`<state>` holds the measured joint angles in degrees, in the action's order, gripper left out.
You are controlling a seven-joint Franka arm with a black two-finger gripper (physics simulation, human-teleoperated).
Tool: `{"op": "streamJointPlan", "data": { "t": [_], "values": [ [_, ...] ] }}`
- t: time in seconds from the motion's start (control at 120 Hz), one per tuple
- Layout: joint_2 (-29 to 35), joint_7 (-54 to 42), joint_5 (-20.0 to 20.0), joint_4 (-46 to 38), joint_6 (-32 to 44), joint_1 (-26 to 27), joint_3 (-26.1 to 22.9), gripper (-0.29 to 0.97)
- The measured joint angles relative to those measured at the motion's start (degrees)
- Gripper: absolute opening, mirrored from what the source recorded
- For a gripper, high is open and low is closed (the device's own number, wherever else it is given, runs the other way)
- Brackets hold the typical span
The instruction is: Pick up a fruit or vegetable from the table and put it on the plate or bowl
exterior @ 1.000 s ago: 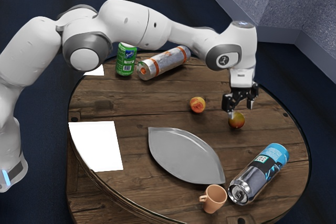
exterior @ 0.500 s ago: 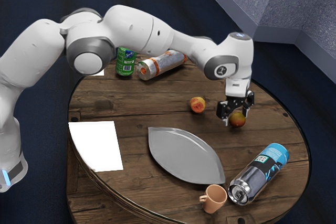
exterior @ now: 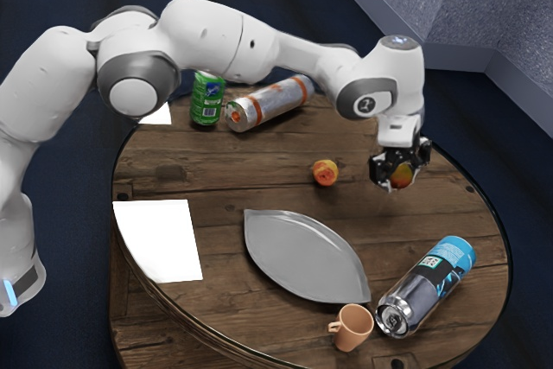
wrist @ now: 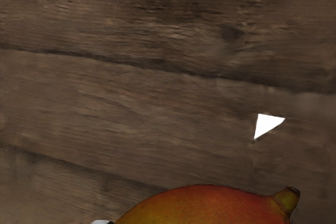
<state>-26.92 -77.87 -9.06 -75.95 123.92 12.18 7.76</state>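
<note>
**Hand holds a mango above the counter**

A red-and-yellow mango (exterior: 401, 180) sits clamped between the fingers of the black hand (exterior: 397, 174), held just clear of the wooden counter (exterior: 216, 162). From the wrist, the mango's stem end shows directly under the hand over bare planks. A second fruit (exterior: 326, 172) lies near the hand, toward the arm's base. A grey leaf-shaped plate (exterior: 302, 254) lies further off, below the hand in the exterior view.
</note>
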Motion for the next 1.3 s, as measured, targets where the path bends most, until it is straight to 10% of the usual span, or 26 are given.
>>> {"op": "streamJointPlan", "data": {
  "t": [0.442, 1.3],
  "values": [
    [27.4, 16.8, 3.0, -22.5, -25.4, 8.7, -6.0, 0.33],
    [21.9, 33.8, 4.6, -25.6, -18.2, 7.6, -6.1, 0.31]
  ]
}}
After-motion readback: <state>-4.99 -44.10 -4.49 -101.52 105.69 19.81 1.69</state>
